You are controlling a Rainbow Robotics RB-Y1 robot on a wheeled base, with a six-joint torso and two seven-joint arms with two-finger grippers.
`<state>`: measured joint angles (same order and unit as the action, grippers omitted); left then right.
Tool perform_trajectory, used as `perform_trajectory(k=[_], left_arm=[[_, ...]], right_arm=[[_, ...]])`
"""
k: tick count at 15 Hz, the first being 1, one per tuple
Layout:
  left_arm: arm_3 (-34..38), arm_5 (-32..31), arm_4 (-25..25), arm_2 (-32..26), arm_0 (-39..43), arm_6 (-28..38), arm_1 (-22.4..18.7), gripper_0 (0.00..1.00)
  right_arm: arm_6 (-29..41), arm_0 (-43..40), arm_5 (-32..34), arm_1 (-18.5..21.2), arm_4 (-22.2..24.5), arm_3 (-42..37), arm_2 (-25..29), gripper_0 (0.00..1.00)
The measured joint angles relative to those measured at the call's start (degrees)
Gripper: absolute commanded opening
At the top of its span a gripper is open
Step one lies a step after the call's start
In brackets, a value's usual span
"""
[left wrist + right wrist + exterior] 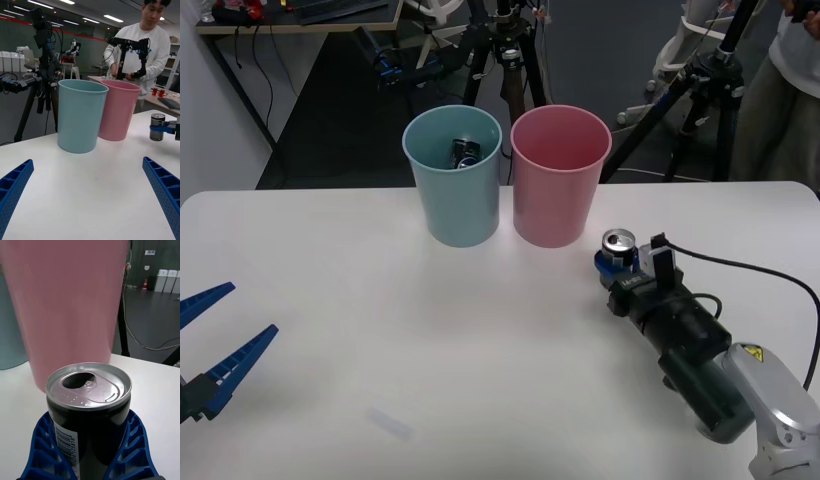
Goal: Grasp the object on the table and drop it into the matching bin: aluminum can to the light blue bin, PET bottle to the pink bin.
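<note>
The aluminum can (pixel 618 242) stands upright on the white table (pixel 380 330), just right of the pink bin (pixel 559 172). Its shiny round top (pixel 89 385) has an open mouth, and its side (pixel 95 427) is dark with a barcode. My right gripper (pixel 617 258) is shut on the aluminum can, a blue finger (pixel 45 450) pressed against each side. From the left wrist view the can (pixel 158 127) shows held at mid-height beside the pink bin (pixel 114 110). The light blue bin (pixel 454 175) stands left of the pink one, close to it. My left gripper (pixel 220 345) is open at the table's left edge.
A darker can (pixel 465 152) lies inside the light blue bin. Black tripods (pixel 505 60) stand behind the table's far edge. A black cable (pixel 750 265) runs from my right arm across the table's right side.
</note>
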<state>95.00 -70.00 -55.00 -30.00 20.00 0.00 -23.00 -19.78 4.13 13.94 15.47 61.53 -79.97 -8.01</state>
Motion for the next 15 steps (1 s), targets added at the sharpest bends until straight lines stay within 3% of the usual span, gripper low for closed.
perform_trajectory(k=[5, 10, 15], left_arm=[[0.0, 0.0, 0.0, 0.0, 0.0, 0.0, 0.0, 1.0], [0.0, 0.0, 0.0, 0.0, 0.0, 0.0, 0.0, 1.0], [0.0, 0.0, 0.0, 0.0, 0.0, 0.0, 0.0, 1.0]], right_arm=[[0.79, -7.97, 3.85, 0.48, -0.46, -12.5, -0.28, 0.0], [2.29, -15.86, 10.37, 3.57, -2.97, -25.3, -1.88, 0.0], [7.75, -19.62, 11.15, 5.54, -3.46, -37.14, -3.57, 0.0]])
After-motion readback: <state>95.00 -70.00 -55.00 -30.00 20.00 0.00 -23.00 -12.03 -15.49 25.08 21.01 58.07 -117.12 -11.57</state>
